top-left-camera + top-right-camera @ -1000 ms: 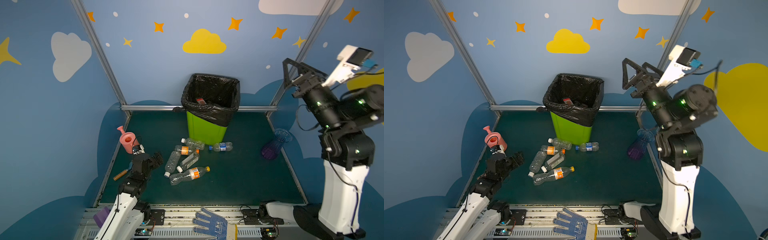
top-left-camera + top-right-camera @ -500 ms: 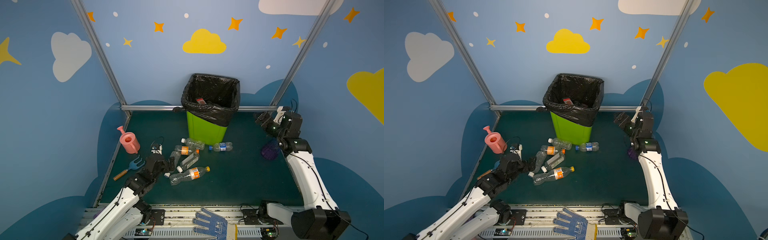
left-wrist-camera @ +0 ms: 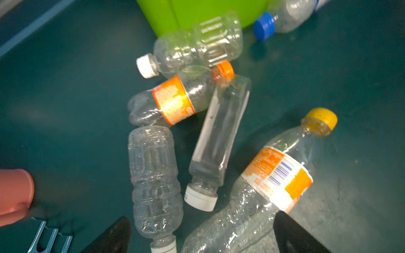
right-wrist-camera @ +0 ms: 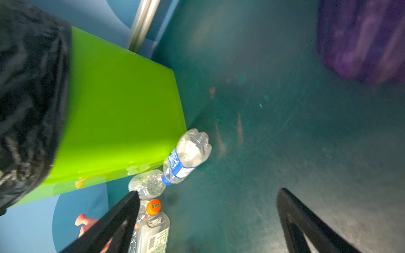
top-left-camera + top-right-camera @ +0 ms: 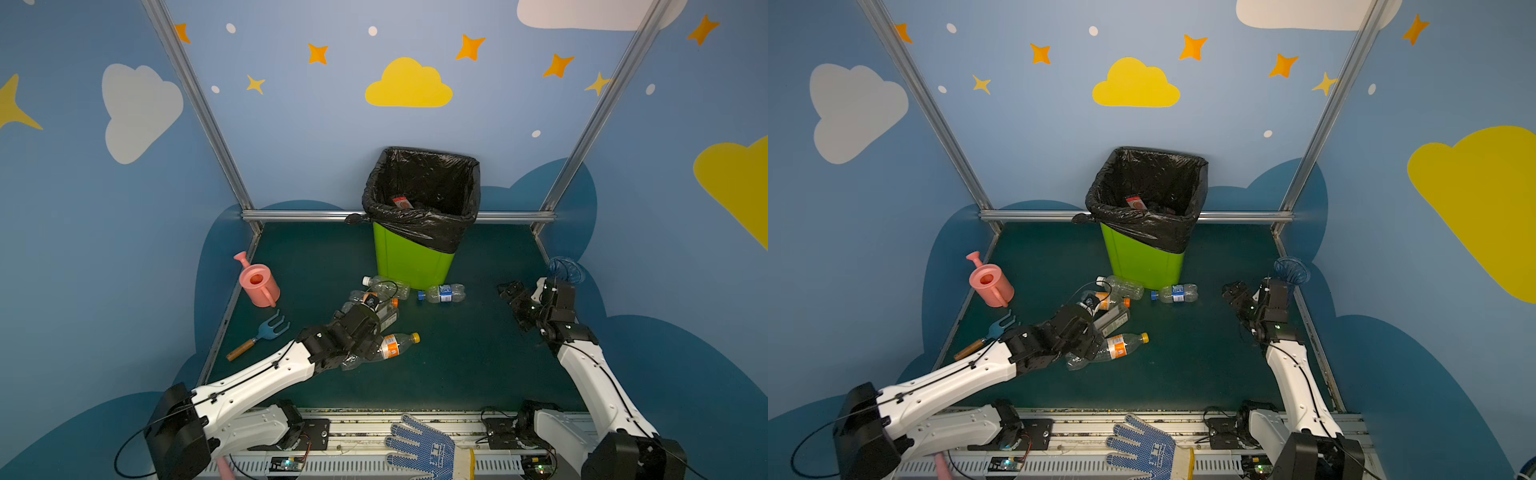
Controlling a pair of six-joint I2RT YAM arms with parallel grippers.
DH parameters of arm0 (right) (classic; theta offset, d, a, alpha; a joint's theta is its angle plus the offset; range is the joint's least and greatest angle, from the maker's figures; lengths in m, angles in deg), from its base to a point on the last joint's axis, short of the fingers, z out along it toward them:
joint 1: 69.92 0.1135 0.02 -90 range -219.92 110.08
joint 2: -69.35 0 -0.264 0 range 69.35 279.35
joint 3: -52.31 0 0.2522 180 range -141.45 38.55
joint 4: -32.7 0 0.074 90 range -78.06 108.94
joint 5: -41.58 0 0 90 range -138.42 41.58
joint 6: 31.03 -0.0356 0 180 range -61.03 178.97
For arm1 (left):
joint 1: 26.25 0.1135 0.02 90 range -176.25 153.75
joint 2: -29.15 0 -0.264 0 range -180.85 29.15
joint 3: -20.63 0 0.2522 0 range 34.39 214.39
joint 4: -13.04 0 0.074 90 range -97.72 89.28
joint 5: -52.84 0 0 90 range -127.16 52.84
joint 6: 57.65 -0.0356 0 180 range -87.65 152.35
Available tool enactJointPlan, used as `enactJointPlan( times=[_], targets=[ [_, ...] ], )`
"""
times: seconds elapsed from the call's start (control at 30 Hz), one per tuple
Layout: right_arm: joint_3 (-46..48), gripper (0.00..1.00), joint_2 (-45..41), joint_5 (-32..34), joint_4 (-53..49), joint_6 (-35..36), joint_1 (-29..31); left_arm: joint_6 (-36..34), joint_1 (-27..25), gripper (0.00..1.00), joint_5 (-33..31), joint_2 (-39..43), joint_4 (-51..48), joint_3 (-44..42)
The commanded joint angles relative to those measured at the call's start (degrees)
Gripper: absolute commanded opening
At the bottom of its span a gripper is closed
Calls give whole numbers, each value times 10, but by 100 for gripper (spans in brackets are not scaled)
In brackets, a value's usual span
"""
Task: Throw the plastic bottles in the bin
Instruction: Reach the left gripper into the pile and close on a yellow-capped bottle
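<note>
Left pincer (image 5: 368, 345) is seen with its jaws spread wide and nothing gripped, lowered onto the heap of plastic bottles (image 5: 386, 286) that lies on the tabletop (image 5: 457, 370) at 6 to 7 o'clock of the bin (image 5: 409, 262). In the left wrist view the crumpled base end of the yellow-capped bottle (image 3: 274, 175) is found between the two fingers, so this bottle is judged to be the one to be closed on. In both top views its long axis runs from base at 8 o'clock to cap at 2 o'clock, and the bin is reached from it toward 12 o'clock. A ribbed bottle (image 3: 153, 179) lies just beside it and could be nudged.

Right pincer (image 5: 511, 293) is likewise held open and empty, well apart from the heap at the 3 o'clock side. From it the blue-capped bottle (image 4: 186, 155) lies toward 9 o'clock, against the foot of the bin, cap pointing to 9 o'clock; for this bottle the right arm is judged nearer.
</note>
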Motion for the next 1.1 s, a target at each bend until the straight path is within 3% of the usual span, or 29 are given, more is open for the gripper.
enactJointPlan(
  times=[0.0, 0.5, 0.7, 0.87, 1.07],
  targets=[
    [19, 96, -22, -4, 15, -19, -8, -42, -15, 100, 43, -39, -43, 29],
    [44, 97, -26, -21, 11, -28, -42, -90, -44, 94, 86, -251, -156, 172],
    [56, 97, -34, -32, 10, -28, -62, -112, -45, 90, 82, -293, -167, 192],
    [68, 97, -38, -43, 13, -29, -80, -124, -47, 78, 92, -326, -178, 212],
    [76, 97, -43, -57, 11, -29, -102, -128, -52, 75, 108, -361, -178, 226]
  ],
)
